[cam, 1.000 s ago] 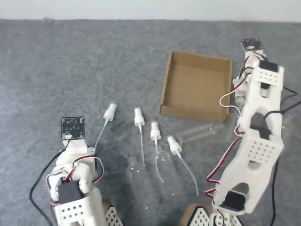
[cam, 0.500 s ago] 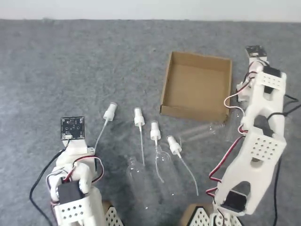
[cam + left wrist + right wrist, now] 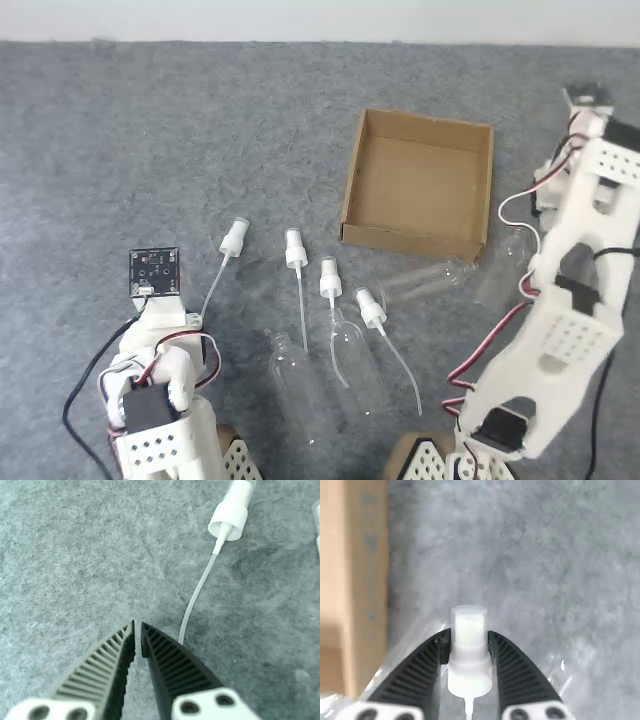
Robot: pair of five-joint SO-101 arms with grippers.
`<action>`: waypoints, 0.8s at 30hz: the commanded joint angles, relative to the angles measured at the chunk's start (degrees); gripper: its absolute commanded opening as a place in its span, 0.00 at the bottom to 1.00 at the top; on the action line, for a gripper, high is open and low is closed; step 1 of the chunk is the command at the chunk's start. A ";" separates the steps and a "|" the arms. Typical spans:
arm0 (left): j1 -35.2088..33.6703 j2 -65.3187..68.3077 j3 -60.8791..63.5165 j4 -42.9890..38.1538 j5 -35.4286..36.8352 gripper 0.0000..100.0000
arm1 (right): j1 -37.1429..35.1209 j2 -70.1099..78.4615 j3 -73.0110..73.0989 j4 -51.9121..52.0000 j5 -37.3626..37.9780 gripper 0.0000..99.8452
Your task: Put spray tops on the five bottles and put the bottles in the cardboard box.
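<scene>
Clamping a white spray top (image 3: 468, 660) in my right gripper (image 3: 468, 637), I have its round collar between the ribbed black fingers (image 3: 415, 675). The jaws are spread only as wide as that collar and press on both its sides. The stubby nozzle cap points away from my wrist, and the thin dip tube runs back between the jaws. This is above the grey felt table (image 3: 150, 130), just right of the cardboard box (image 3: 350, 580). The box is brown, shallow and open-topped. Clear plastic glints under these fingers, but I cannot tell what it belongs to.

My left gripper (image 3: 137, 625) hangs low over the near left of the table. Its toothed jaws are all but closed, with only a sliver of gap at the tips, and they grip nothing. Just right of the tips lies the tube end of the leftmost spray top (image 3: 230, 512), whose white head points to the far side.

To its right lie the second spray top (image 3: 295, 250), the third spray top (image 3: 330, 280) and the fourth spray top (image 3: 370, 307). Each lies a little nearer than the last, tubes trailing toward me.

The left bottle (image 3: 300, 385) and middle bottle (image 3: 355, 365), both clear, lie side by side in the near middle. The third top's tube crosses the middle one. A crosswise bottle (image 3: 430, 280) lies just near of the box's near wall. The right bottle (image 3: 500, 270) is beside my right arm (image 3: 580, 250).
</scene>
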 commanded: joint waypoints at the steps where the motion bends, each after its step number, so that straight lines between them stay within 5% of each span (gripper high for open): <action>1: -0.26 -0.88 -0.31 0.26 -0.18 0.01 | -5.14 -13.05 -3.69 7.87 -1.93 0.01; 6: -0.26 -0.88 -0.31 0.26 -0.18 0.01 | -14.64 -24.92 -3.69 14.73 -8.00 0.01; 15: -0.35 -0.88 -0.31 0.26 -0.18 0.01 | -42.59 -39.25 7.47 15.52 -16.70 0.01; 24: -0.35 -0.88 -0.31 0.26 -0.26 0.01 | -56.31 -34.51 19.52 0.48 -16.88 0.01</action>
